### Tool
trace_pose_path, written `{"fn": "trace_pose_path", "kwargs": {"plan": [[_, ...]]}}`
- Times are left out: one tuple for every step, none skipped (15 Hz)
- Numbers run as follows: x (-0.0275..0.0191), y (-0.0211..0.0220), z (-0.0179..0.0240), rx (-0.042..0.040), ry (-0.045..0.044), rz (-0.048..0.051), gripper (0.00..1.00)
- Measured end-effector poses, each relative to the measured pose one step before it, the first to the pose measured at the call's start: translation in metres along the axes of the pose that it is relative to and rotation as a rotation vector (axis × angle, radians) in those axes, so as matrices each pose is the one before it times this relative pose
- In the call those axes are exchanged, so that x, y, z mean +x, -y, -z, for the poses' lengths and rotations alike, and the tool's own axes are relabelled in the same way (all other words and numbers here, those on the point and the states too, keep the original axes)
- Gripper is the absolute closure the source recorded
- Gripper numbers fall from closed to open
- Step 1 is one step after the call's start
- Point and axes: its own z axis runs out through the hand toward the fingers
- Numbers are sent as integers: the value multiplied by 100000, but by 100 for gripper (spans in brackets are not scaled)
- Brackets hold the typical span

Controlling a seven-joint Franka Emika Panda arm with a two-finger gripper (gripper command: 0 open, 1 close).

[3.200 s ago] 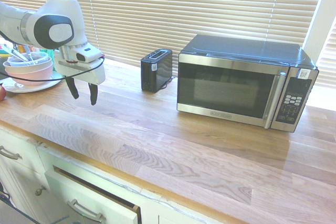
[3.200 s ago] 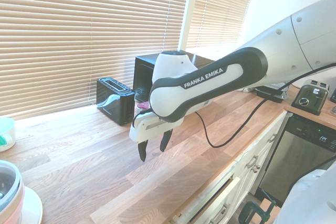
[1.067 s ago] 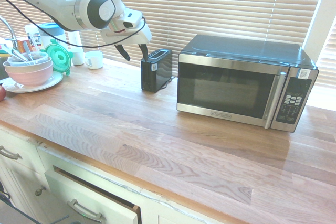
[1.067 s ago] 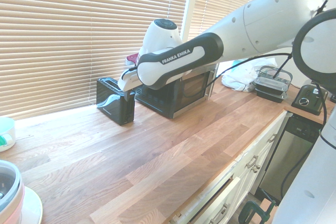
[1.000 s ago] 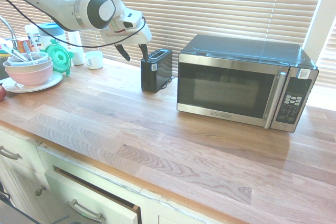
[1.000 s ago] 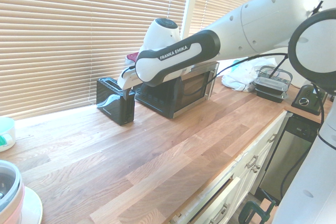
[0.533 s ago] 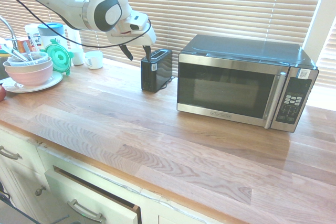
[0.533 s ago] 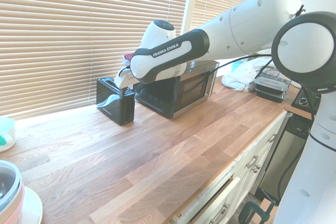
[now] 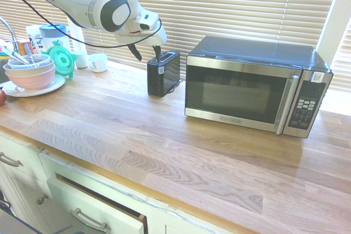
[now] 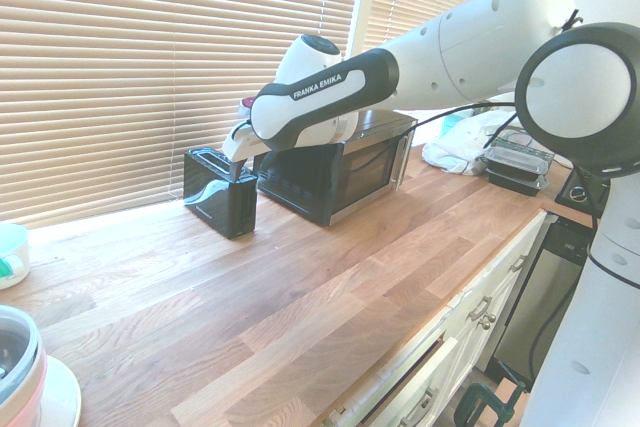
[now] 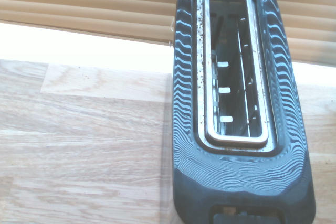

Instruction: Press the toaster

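Counter (image 9: 109, 119) open before toaster (image 9: 163, 73); microwave (image 9: 255, 85) crowds one side.

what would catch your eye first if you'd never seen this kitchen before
Probably the big white robot arm stretched over the wooden counter, its gripper hanging open just above the near end of the small black toaster by the window blinds. Next comes the large black-and-steel microwave, right beside the toaster. The wrist view looks straight down into the toaster's empty slot.
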Motion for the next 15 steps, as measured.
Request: {"fn": "trace_pose_path", "kwargs": {"plan": [[64,16,54,47,60,-65,100],[92,36,83,-67,164,-3,100],[120,62,120,-51,81,52,100],[60,79,83,52,-25,66,100],[26,41,39,62,-21,37,100],[-16,18,-4,90,101,62,100],[-21,22,-4,90,122,169,100],[-21,23,-6,17,57,149,100],[-30,46,-3,22,56,150,100],[-27,56,0,26,137,55,100],[42,35,19,41,97,-29,100],[68,43,-4,35,-8,7,100],[46,12,-18,1,-35,-14,100],[16,-29,-37,43,84,-96,100],[34,-43,-13,191,132,-142,100]]}}
